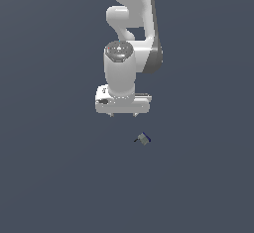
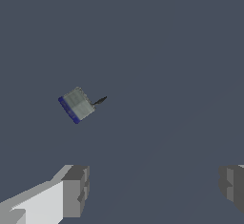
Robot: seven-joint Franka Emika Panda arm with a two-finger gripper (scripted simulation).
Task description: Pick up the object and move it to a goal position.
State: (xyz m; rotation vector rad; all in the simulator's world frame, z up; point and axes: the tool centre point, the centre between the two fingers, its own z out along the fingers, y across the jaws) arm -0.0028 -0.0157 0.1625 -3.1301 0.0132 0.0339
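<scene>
The object [image 1: 143, 139] is a tiny grey block with a dark blue edge and a thin dark stub, lying on the flat dark grey floor. In the wrist view the object [image 2: 76, 105] lies apart from the fingers, closer to one of them. My white gripper [image 1: 123, 114] hangs above the floor, behind the object and a little to the exterior view's left of it. Only short finger stubs show under the hand there. In the wrist view the two grey fingertips [image 2: 75, 190] stand far apart with nothing between them, so the gripper [image 2: 155, 185] is open and empty.
The white arm [image 1: 130, 24] rises behind the gripper to the top of the exterior view. The dark grey floor [image 1: 59, 177] fills the rest of both views, with no other objects on it.
</scene>
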